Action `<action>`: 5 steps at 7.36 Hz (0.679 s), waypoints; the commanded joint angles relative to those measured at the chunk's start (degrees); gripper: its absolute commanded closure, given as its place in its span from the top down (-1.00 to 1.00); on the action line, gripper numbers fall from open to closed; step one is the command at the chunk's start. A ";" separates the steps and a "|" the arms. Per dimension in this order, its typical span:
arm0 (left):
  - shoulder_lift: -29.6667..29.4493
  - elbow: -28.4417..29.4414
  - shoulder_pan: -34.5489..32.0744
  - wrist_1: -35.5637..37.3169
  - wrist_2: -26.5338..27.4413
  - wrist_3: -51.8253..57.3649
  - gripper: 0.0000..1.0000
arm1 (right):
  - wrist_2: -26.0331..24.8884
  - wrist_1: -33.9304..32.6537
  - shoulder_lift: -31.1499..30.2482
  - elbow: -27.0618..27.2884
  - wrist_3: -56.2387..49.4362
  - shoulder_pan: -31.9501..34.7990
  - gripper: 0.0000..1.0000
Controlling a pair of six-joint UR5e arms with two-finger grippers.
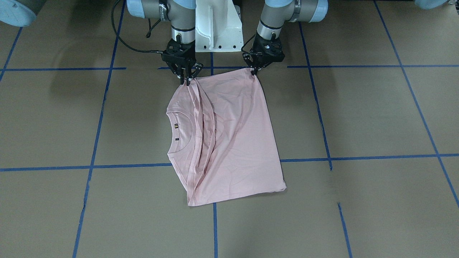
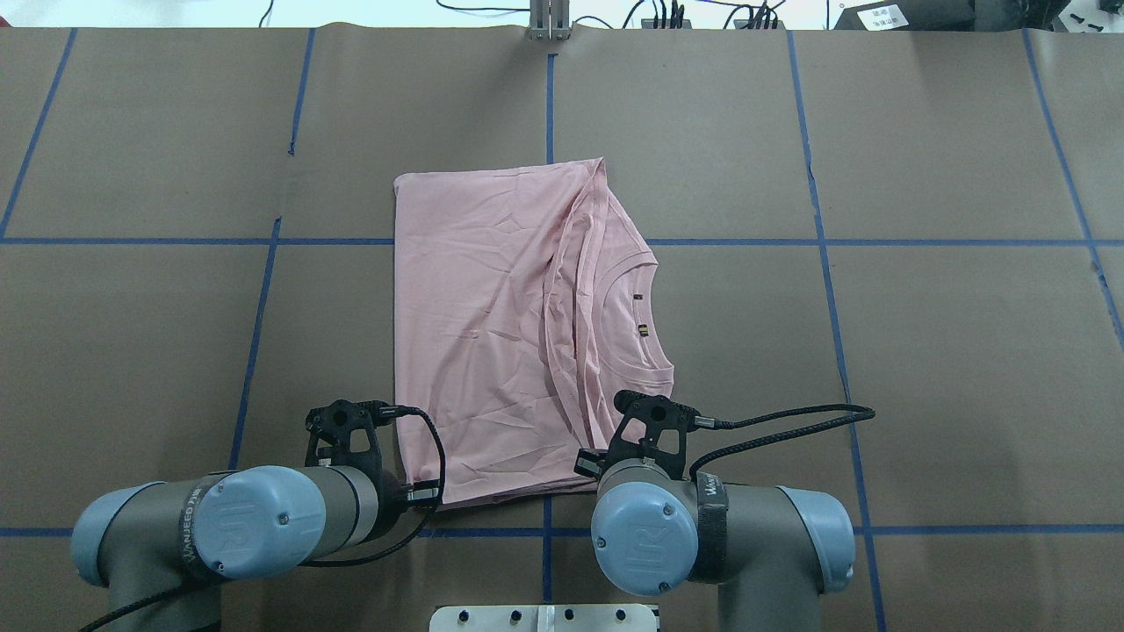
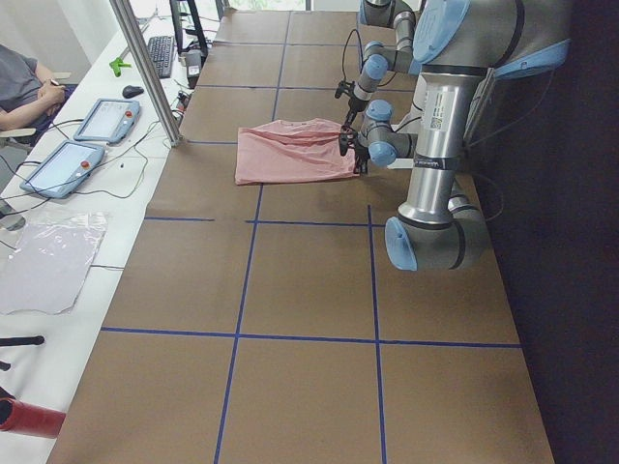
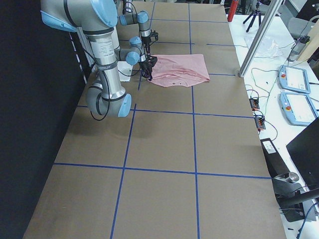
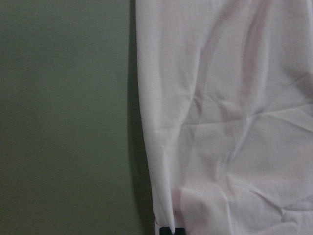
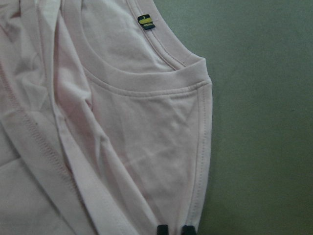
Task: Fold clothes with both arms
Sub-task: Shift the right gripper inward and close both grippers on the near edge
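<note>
Your pale pink short-sleeved T-shirt (image 1: pixel 233 143) lies part-folded on the brown paper-covered worktop (image 1: pixel 358 114), one robot-side corner clamped by the black left end effector (image 1: pixel 255 72) and the right end effector (image 1: pixel 187 81) closing on the other. I judge the next move is to lift both corners evenly and carry that edge across. The front-facing view shows both grippers' tips; overhead, the wrists hide them.

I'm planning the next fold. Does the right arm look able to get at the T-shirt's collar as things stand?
Probably yes. The collar lies uncovered just beyond the right gripper, nothing between them. But that gripper is closing on the near corner of the T-shirt and would have to break off first.
</note>
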 commanded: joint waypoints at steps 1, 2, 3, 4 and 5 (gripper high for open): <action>-0.03 0.00 0.00 0.00 0.00 0.00 -1.00 | -0.09 0.00 -0.03 0.00 0.42 0.00 -1.00; -0.03 0.00 0.00 0.00 0.00 0.00 -1.00 | -0.09 0.00 -0.03 0.00 0.42 0.00 -1.00; -0.03 -0.17 -0.09 0.09 -0.08 0.00 -1.00 | -0.09 -0.09 0.06 0.70 0.25 0.35 -1.00; 0.06 -1.83 -0.61 0.26 -0.26 0.70 -1.00 | 0.17 -0.79 -0.11 3.92 -0.01 0.70 -1.00; 0.67 -4.98 -0.96 1.39 -0.35 0.88 -1.00 | 0.34 -4.71 -0.20 9.26 -0.10 0.88 -1.00</action>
